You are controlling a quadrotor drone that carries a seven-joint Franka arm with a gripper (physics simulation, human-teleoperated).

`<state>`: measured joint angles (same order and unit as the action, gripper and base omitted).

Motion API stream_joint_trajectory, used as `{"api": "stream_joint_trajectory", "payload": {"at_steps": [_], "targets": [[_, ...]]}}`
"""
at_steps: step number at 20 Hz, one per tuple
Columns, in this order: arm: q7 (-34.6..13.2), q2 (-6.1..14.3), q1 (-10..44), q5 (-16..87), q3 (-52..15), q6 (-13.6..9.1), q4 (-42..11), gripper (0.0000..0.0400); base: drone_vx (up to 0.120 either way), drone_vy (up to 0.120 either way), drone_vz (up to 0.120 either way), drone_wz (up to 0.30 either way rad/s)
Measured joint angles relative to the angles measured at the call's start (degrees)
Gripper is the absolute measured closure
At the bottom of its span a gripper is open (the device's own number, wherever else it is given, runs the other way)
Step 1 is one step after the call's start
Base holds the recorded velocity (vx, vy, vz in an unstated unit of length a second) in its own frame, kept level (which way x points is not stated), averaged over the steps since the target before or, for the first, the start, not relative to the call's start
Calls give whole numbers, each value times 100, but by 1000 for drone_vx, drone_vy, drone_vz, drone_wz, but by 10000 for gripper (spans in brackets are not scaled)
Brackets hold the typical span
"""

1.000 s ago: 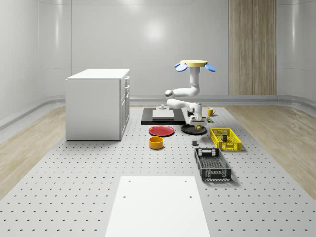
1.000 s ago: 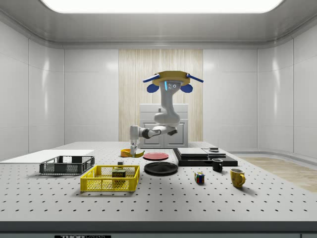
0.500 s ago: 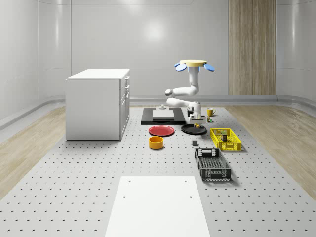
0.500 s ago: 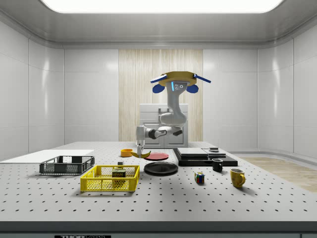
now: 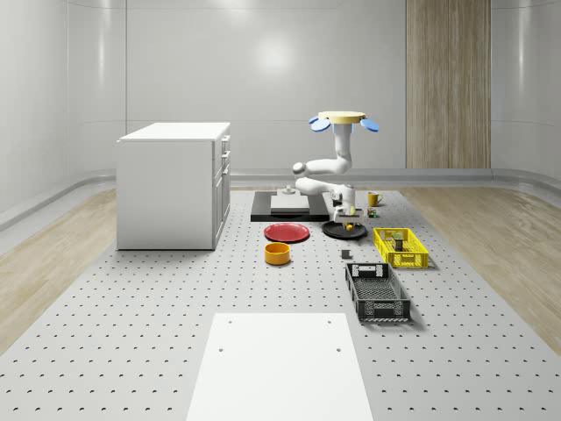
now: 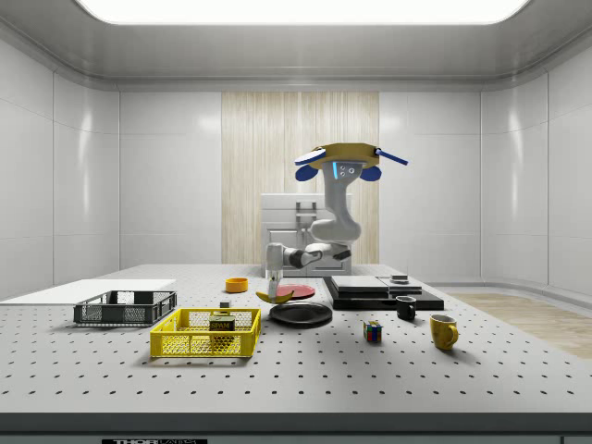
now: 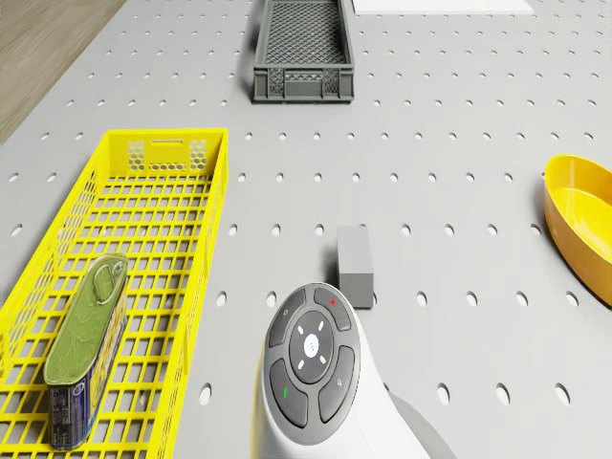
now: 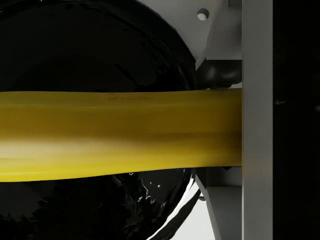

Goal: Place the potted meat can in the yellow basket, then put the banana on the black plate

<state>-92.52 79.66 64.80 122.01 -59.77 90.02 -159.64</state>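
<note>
The drone [image 6: 350, 154] hovers above the table, its gripper [image 6: 275, 288] clamped on the banana [image 6: 276, 297]. The banana hangs crosswise to the fingers, long axis level, directly over the black plate [image 6: 301, 314] near its rim and not yet touching. The potted meat can [image 7: 88, 347] lies in the yellow basket [image 7: 205, 251].

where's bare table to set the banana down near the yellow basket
Bare pegboard lies between the yellow basket, the dark crate and the orange bowl, apart from one small grey block. The basket holds the potted meat can. The black plate beneath the banana looks bare.
</note>
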Motion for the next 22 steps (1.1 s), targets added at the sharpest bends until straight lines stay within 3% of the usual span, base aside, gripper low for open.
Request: {"api": "stream_joint_trajectory", "payload": {"at_steps": [15,22], "targets": [[4,-8,-5,4,2,-7,-1,211,-120,0,0,0],[-40,-7,11,77,80,39,41,211,-40,0,0,0]]}}
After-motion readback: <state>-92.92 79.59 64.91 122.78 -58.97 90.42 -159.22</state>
